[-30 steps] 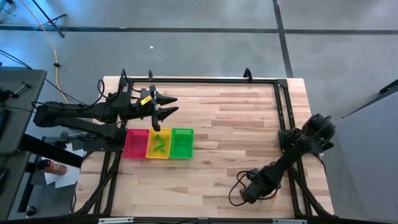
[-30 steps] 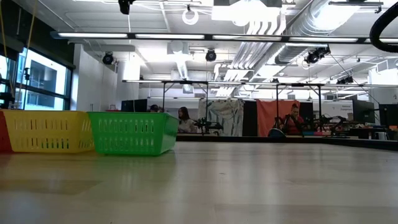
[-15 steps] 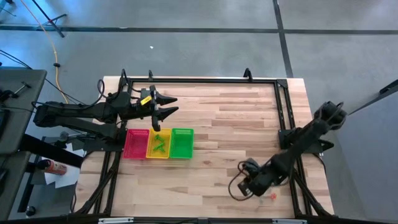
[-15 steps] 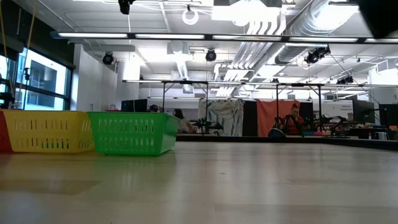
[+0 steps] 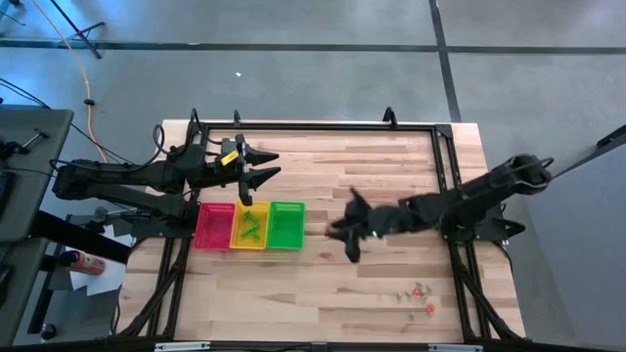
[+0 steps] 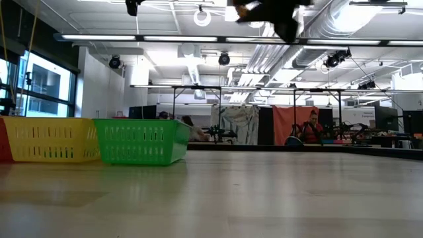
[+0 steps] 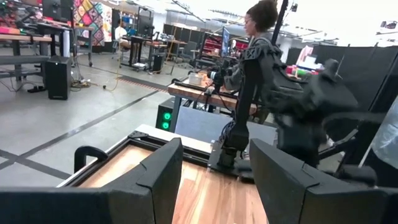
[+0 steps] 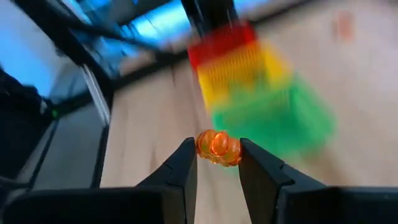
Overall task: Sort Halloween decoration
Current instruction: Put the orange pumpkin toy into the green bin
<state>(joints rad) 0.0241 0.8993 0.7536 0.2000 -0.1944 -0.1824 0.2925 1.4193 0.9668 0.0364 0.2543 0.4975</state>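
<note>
Only the wrist view shows right fingers (image 8: 217,163) pinching an apparently orange trinket (image 8: 217,146)

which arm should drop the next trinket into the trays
Right. The right gripper already pinches an orange trinket and is mid-table facing the trays. The left gripper hovers open and empty behind them.

An open-plan robotics lab; exposed ceiling ducts (image 6: 310,26) overhead; far workbenches (image 6: 198,142) with seated people; a taped concrete floor (image 5: 313,59).
</note>
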